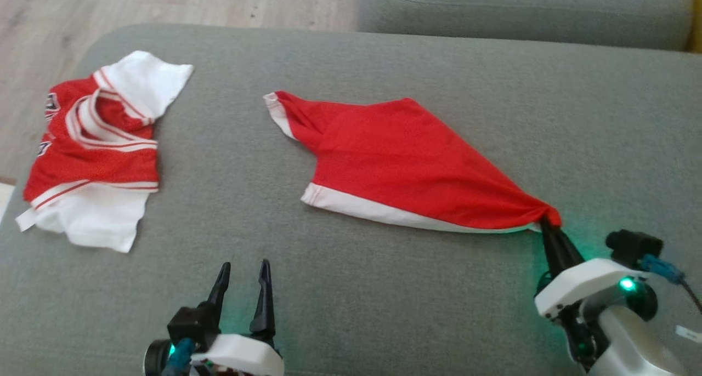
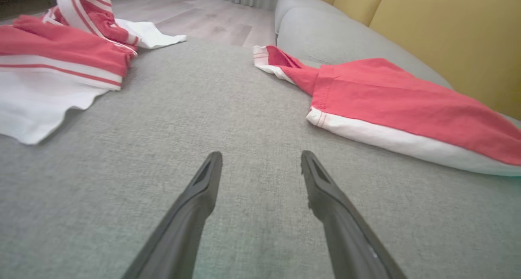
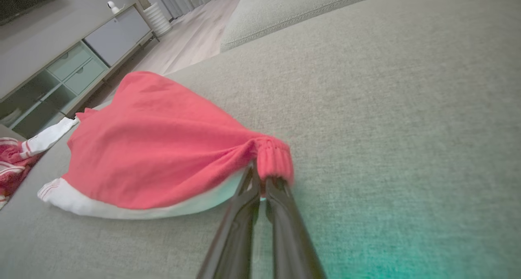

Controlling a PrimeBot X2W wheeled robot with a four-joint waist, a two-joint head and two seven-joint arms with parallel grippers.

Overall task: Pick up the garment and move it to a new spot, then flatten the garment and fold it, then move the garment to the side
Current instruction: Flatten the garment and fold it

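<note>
A red garment (image 1: 406,157) with white trim lies spread on the grey sofa cushion (image 1: 351,288), drawn out to a point at its right corner. My right gripper (image 1: 547,222) is shut on that bunched corner; the right wrist view shows the garment (image 3: 163,149) gathered over the closed fingertips of the right gripper (image 3: 262,179). My left gripper (image 1: 244,269) rests open at the lower left above bare cushion, slightly left of the garment. Seen from the left wrist, the open left gripper (image 2: 260,161) has nothing between its fingers, with the garment (image 2: 407,104) off to the right.
A second red-and-white garment (image 1: 96,146) lies crumpled at the cushion's left end, also seen as a heap (image 2: 53,55) from the left wrist. Wooden floor (image 1: 164,3) lies beyond the left edge. Another grey cushion (image 1: 521,9) and a yellow backrest (image 2: 447,35) lie behind.
</note>
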